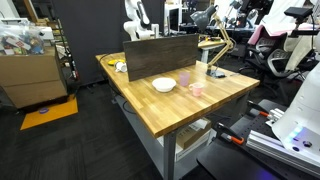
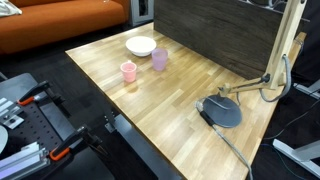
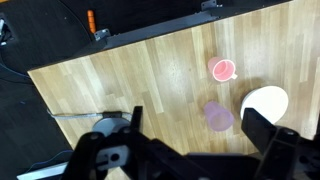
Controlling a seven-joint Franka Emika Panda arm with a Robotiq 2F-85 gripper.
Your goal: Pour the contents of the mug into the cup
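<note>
Pink mug point(image 3: 222, 70) stood upright and untouched on the wooden desk point(image 3: 150, 75) while your gripper point(image 3: 193, 115) hung high above it in the wrist view. The two dark fingers point(image 3: 262, 128) were spread wide apart and held nothing.

The mug sat near the lilac cup point(image 3: 219, 116), with a strip of bare wood between them. The cup, also upright, stood just beside the white bowl point(image 3: 265, 103). From your wrist camera the cup fell between the parted fingers, the mug lay beyond it and the bowl was off to one side.

In both exterior views the three vessels were clustered toward one end of the desk. The mug point(image 2: 128, 71) was the closest of them to the desk's outer edge, and the bowl point(image 2: 141, 46) was the farthest from it. What the mug held could not be made out in any view.

A dark panel point(image 1: 160, 55) stood upright along the back of the desk, behind the vessels. The round grey lamp base point(image 2: 222, 111) rested flat on the wood, well apart from the mug and cup. Its pale wooden arm point(image 2: 285, 50) rose above it.
</note>
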